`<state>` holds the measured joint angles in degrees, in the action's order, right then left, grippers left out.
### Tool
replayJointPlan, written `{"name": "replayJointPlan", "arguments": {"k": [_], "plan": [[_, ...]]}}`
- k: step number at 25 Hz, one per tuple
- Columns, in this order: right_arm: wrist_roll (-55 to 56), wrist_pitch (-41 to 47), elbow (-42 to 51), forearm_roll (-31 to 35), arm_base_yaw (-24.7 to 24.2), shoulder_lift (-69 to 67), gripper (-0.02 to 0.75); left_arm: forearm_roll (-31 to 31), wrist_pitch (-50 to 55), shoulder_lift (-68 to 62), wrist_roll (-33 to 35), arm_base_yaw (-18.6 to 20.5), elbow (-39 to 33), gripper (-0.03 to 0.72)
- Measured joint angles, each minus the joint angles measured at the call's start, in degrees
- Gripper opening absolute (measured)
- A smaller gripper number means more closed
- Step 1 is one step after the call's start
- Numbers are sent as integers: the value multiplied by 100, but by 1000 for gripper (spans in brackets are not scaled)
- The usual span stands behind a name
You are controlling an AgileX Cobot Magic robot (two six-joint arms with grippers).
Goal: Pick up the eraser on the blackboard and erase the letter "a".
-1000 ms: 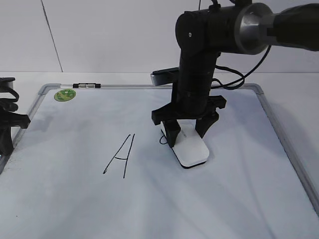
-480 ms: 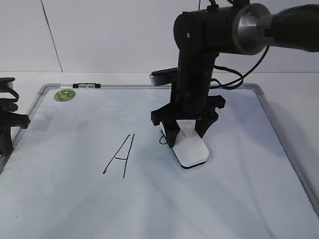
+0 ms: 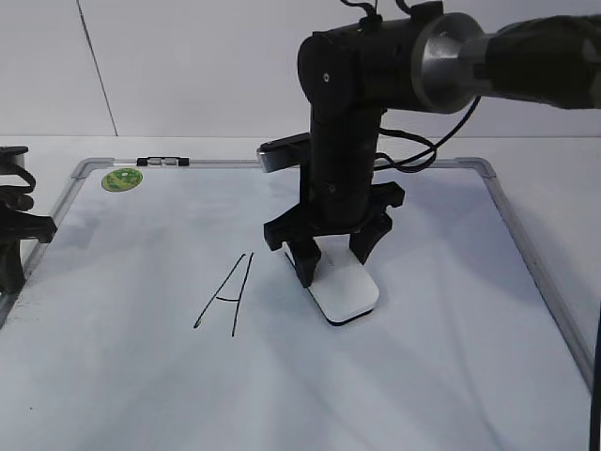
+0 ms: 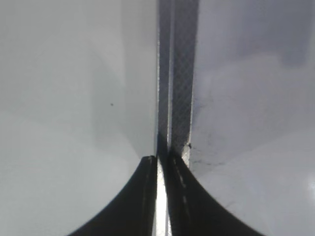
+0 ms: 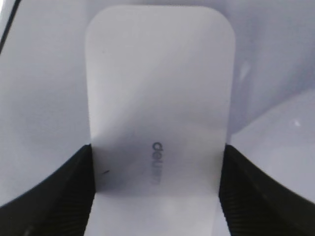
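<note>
My right gripper (image 3: pixel 329 256) is shut on the eraser (image 3: pixel 346 293), a white glossy block with a thin dark base that lies flat on the blackboard (image 3: pixel 423 376). In the right wrist view the eraser (image 5: pixel 157 88) fills the middle, with grey lettering, and sits between my two black fingers (image 5: pixel 157 162). The letter "a" is hidden; the eraser and my fingers cover the spot where it stood. My left gripper (image 3: pixel 14 235) rests at the board's left edge, and its fingers (image 4: pixel 160 162) are shut and empty over the grey frame (image 4: pixel 179 73).
A large capital "A" (image 3: pixel 225 296) is drawn left of the eraser. A round green sticker (image 3: pixel 122 178) sits at the board's far left corner, with a small black and silver clip (image 3: pixel 162 162) on the top frame. The right arm's cable (image 3: pixel 423 150) hangs behind it.
My right gripper has slid the eraser to the left across the board. The small "a", seen beside my left finger earlier, is now covered. The left arm has not moved.
</note>
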<state>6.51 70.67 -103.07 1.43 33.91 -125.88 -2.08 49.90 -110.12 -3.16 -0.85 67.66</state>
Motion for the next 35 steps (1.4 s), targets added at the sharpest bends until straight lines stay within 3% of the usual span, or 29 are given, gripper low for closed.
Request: {"name": "replayJointPlan", "arguments": {"k": [22,35], "plan": [[0,45,-67,-71,28,-85,562,0,-20,0,0,0,0,52],[-34,54,-67,407,-385,-85,562,0,-32,0,0,0,0,52]]}}
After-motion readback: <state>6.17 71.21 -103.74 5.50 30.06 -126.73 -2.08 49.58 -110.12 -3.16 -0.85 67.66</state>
